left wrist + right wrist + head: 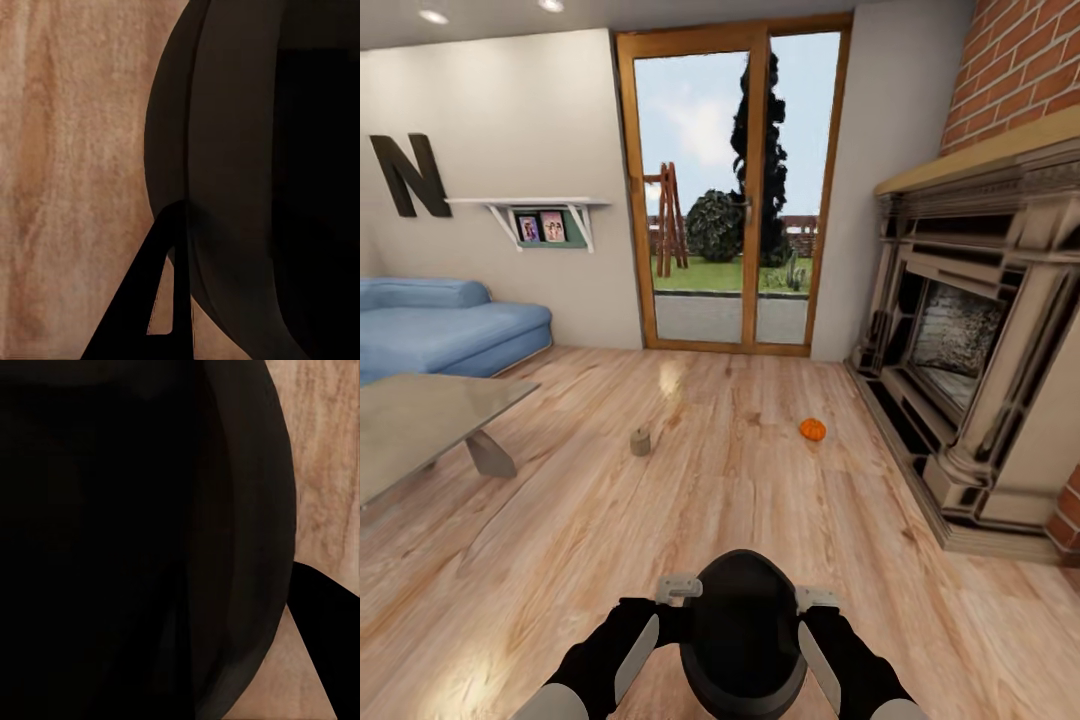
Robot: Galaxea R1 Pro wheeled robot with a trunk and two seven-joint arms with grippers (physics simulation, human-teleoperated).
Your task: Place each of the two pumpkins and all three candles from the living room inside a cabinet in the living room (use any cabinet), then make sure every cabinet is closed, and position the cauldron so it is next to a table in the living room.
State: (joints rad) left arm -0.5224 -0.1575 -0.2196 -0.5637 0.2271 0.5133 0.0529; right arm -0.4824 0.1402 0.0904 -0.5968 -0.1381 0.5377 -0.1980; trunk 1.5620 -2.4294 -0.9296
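Cauldron [743,632] nearest the camera: one black round pot, low centre of the head view, between both arms over the wood floor [690,480]. Left gripper [678,588] and right gripper [817,598] sit against its two sides at the rim; only their light-grey ends show past the pot. Jaw opening on either side: cannot tell, fingers mostly hidden by the pot.

Left wrist view: dark curved cauldron wall [247,180] close up, one dark finger [154,300] in front of it, floor planks [67,180] behind. Right wrist view: the cauldron wall [150,540] again, a dark finger edge [322,637] at one corner, a strip of floor [322,457].

Counts on the floor:
- 1 pumpkin [812,429], orange, well ahead, nearer the fireplace [970,350].
- 1 candle [640,441], tan, upright, well ahead, near the table's corner but apart from it.
- Pumpkin and candle well apart from each other.

Table [420,425]: one, glossy grey top, at the left edge of the head view, one angled leg showing under its near corner. Cauldron is well apart from it.

Also: 1 blue sofa [440,325] behind the table, 1 glass door [735,190] in the far wall, 1 wall shelf [535,210] with two small pictures, a big letter N [410,175].
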